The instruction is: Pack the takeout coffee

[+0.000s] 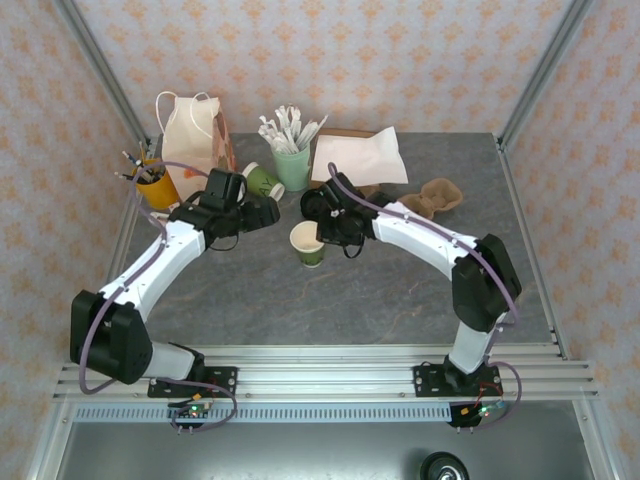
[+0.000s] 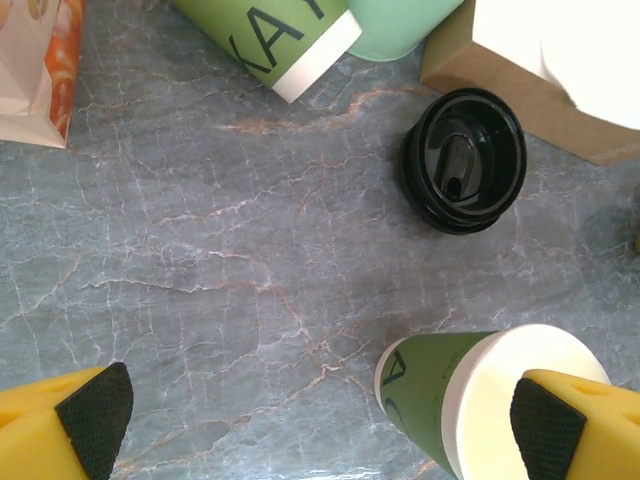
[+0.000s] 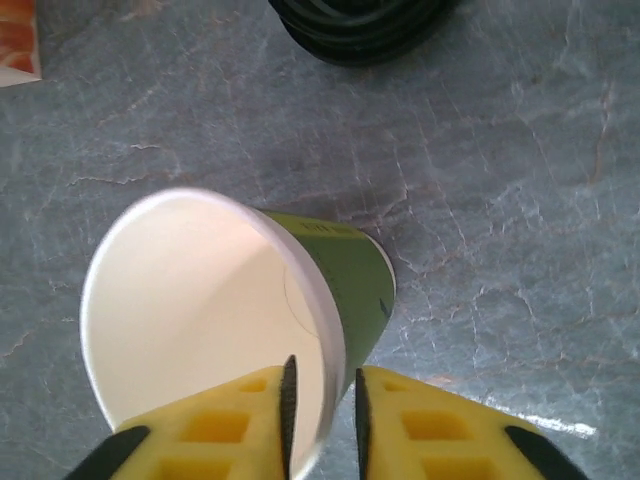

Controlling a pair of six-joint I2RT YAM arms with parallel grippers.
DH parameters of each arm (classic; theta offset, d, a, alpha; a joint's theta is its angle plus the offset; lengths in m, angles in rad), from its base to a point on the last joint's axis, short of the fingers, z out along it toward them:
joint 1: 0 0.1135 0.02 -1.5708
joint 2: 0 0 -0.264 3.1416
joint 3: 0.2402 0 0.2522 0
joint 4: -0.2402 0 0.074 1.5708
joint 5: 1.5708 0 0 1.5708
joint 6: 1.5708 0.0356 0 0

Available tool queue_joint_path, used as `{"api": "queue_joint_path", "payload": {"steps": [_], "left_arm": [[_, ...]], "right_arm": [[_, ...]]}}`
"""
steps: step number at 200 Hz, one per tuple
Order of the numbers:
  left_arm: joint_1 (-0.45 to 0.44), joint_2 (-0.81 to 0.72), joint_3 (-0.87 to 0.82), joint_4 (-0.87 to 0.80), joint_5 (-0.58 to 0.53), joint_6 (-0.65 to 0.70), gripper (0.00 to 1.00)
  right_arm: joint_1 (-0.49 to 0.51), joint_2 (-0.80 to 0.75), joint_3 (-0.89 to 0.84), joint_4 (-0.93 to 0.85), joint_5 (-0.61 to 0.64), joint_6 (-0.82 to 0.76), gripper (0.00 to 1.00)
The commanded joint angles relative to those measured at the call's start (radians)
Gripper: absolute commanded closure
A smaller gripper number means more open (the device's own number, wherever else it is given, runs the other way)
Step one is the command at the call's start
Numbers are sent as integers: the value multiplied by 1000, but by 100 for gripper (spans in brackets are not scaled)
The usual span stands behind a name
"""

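The takeout coffee cup [image 1: 308, 243] is the thing nearest the arm bases on the grey marbled desk [image 1: 400, 300]. It stands upright and lidless, midway between the two arms.

From above, the right gripper [image 1: 335, 222] hangs over the cup's right side and hides how the two meet. The right wrist view shows this. The jaws are narrowly parted astride the cup's near rim, one finger over the cream inside and one outside the dark green wall. A sliver of gap shows on each side, so nothing is pinched.

The left gripper [image 2: 320, 430] has its jaws spread wide and empty. In its wrist view, the finger [image 2: 560, 420] at the picture's right overlaps the cup's mouth.

That view also shows the black lid [image 2: 463, 160] lying loose on the desk beyond the cup. It is apart from the cup and just beside a brown box [image 2: 500, 95]. From above, the lid shows just left of the right gripper.

Farther back:
- A second dark green cup [image 1: 262, 180] lies on its side, just beside the pale green cup of wrapped sticks [image 1: 292, 165].
- White napkins [image 1: 358, 157] rest on the box.
- A brown paper piece [image 1: 432, 197] lies to the right.
- A yellow cup of pens [image 1: 155, 187] stands at the left edge.
- A paper bag [image 1: 190, 130] stands behind the yellow cup.
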State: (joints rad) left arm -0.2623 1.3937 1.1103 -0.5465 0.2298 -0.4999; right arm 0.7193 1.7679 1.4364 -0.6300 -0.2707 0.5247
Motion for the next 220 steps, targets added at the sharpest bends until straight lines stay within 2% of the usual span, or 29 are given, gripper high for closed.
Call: {"api": "queue_joint_path", "payload": {"steps": [1, 26, 41, 76, 94, 130, 172, 220], "left_arm": [[-16, 18, 52, -70, 23, -9, 0], [-47, 49, 82, -86, 33, 8, 0], [-68, 62, 92, -89, 32, 6, 0], [-89, 74, 98, -102, 45, -16, 1], [-92, 61, 82, -116, 6, -29, 0], [-92, 35, 52, -135, -69, -66, 0], [-92, 79, 76, -151, -69, -69, 0], [-92, 118, 103, -167, -66, -66, 0]], "right_arm": [[-9, -58, 60, 10, 1, -24, 68], [-73, -88, 47, 56, 29, 28, 52], [-124, -55, 51, 77, 53, 54, 48], [-162, 161, 260, -15, 141, -79, 50], [-165, 261, 355, -29, 162, -170, 51], [-178, 405, 490, -94, 115, -293, 51], [-178, 512, 580, -121, 56, -333, 49], [-178, 586, 650, -132, 131, -331, 57]]}}
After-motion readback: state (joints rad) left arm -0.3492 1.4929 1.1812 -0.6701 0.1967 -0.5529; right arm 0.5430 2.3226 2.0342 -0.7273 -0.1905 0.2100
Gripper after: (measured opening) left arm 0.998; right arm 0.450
